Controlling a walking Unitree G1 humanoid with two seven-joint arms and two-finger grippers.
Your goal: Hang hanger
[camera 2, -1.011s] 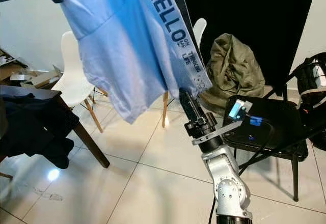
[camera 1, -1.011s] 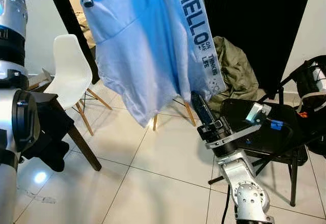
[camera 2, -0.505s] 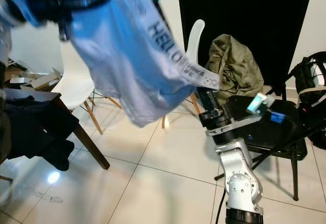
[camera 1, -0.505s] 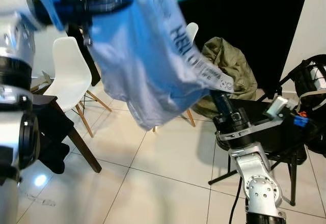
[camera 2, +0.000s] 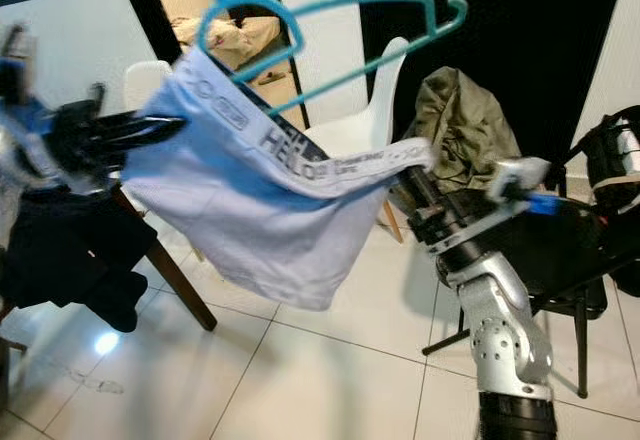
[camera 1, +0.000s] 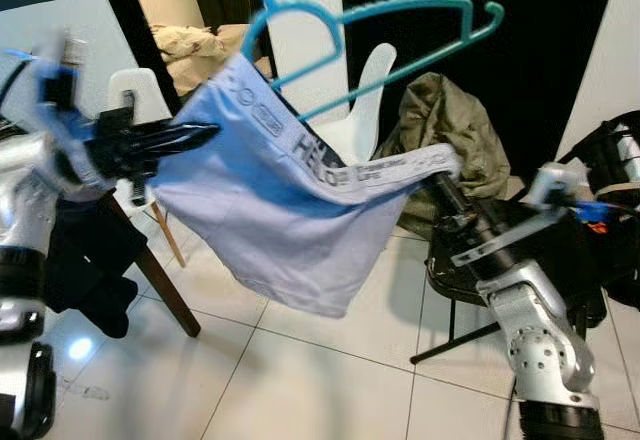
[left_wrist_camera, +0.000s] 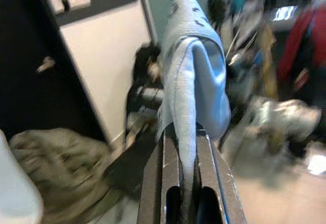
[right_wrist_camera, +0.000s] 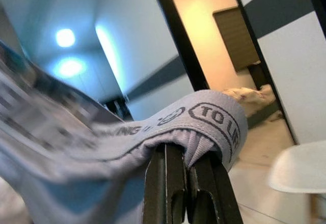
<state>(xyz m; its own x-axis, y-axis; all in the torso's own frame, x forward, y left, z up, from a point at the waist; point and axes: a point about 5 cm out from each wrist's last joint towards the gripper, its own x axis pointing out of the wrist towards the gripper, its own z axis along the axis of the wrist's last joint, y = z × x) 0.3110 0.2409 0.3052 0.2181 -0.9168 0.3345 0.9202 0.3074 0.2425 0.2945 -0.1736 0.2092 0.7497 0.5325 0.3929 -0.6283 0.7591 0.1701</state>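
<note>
Two grippers stretch a light blue garment (camera 1: 270,220) between them, its "HELLO" waistband sloping down from the upper left. The left gripper (camera 1: 195,136) is clenched on one end, the right gripper (camera 1: 447,182) on the other. Above it a teal hanger (camera 1: 380,35) lies tilted, hook toward the robot's left, far end raised to its right. A white chair (camera 1: 362,110) stands behind.
</note>
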